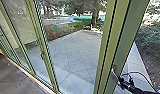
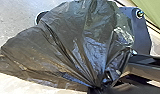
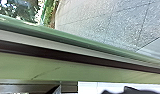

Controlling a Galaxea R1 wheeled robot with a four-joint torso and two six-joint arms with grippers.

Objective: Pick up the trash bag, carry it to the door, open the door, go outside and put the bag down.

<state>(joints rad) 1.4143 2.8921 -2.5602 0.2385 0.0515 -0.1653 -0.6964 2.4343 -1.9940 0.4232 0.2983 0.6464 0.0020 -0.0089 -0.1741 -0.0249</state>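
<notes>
At the lower right of the head view, my right gripper (image 1: 117,77) is beside the green door frame (image 1: 121,42), close to a pale metal handle (image 1: 113,70). How its fingers stand there cannot be made out. In the right wrist view the green frame (image 3: 71,70) runs slantwise, very near the camera. The black trash bag (image 2: 68,37) spreads wide in the left wrist view, its neck gathered tight where my left gripper (image 2: 96,88) is shut on it.
Glazed green-framed panels (image 1: 42,50) stand to the left of the door frame, along a dark indoor floor (image 1: 16,77). Beyond the glass lies a paved yard (image 1: 73,50) with a tree (image 1: 95,15). Bushes (image 1: 153,32) grow at the right.
</notes>
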